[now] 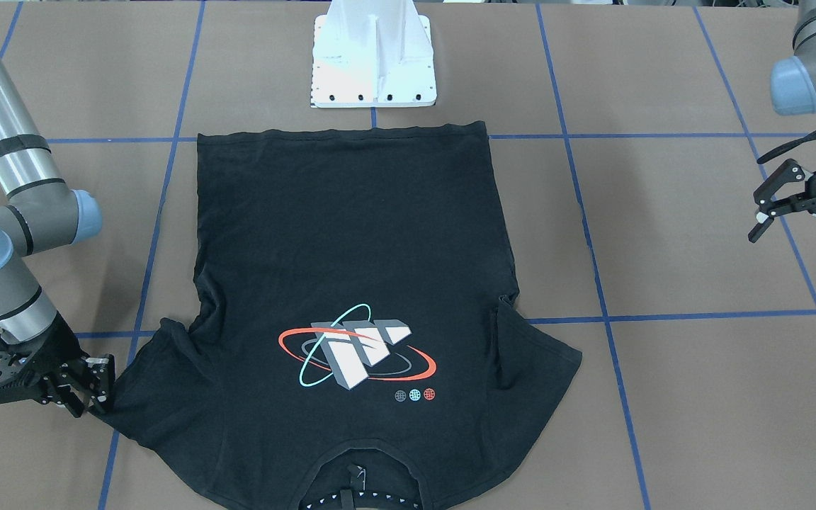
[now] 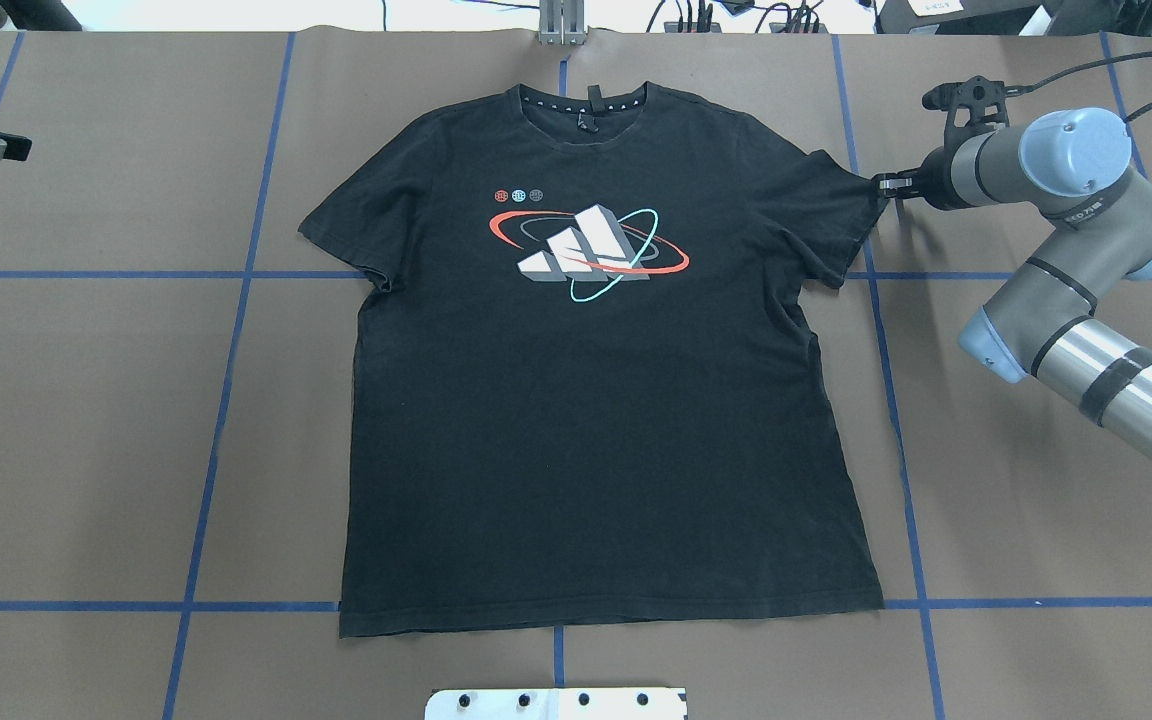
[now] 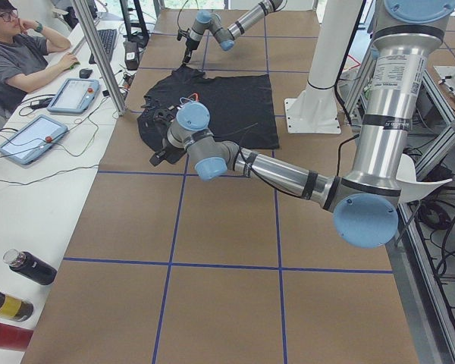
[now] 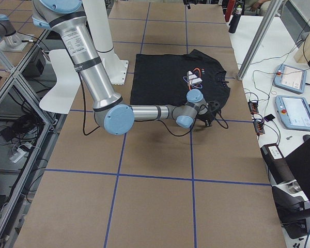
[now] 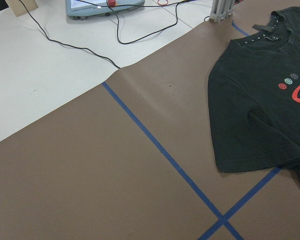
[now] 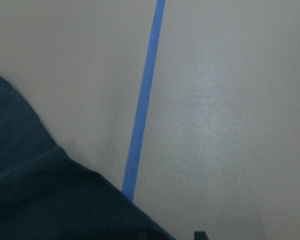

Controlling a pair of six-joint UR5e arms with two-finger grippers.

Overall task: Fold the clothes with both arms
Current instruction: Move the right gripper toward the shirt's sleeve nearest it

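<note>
Shows the T-shirt (image 2: 596, 420) flat on the desk (image 2: 86, 400), long axis running hem-to-collar away from the pedestal (image 2: 556, 703), with the right gripper (image 2: 886, 184) nearer, its fingers (image 6: 198, 235) slightly parted at the right-hand sleeve (image 2: 826, 200) edge, and the left gripper (image 1: 794, 251) spread wide, well apart from the other sleeve (image 2: 346, 230).

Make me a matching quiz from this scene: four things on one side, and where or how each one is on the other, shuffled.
1 T-shirt
2 left gripper
3 right gripper
4 white base

A at a sleeve edge
B open, away from the T-shirt
C just past the hem
D flat, graphic up

Pairs: 1-D, 2-B, 3-A, 4-C
</note>
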